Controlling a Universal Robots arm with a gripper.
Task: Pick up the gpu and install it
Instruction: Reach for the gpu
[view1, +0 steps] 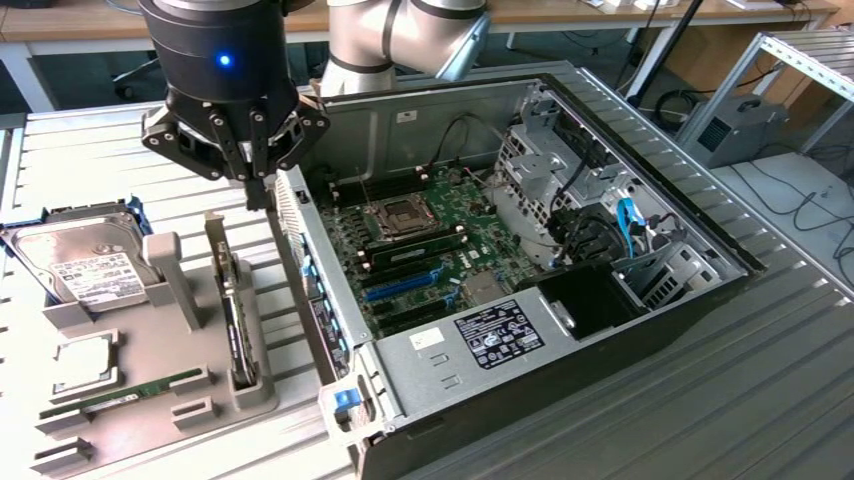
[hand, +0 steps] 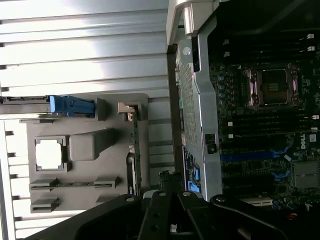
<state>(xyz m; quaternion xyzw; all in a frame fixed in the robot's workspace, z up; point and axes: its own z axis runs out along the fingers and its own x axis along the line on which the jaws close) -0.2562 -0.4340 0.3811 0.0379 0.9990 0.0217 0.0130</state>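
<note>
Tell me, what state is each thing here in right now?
fingers: shut, empty, raised near the case's wall.
gpu: standing on edge in the grey holder, not picked up.
computer case: open, side off.
hard drive: standing on edge, label facing sideways.
RAM stick: standing on edge in the holder.

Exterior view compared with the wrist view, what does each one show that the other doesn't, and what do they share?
Exterior view adds: the arm's silver joints, the hard drive's white label, blue cables inside the case, and desks behind. Wrist view adds: the Dell logo on the motherboard. Shared: the shut gripper near the case's vented wall, the gpu standing edge-on in the grey tray, and the motherboard's CPU socket.
</note>
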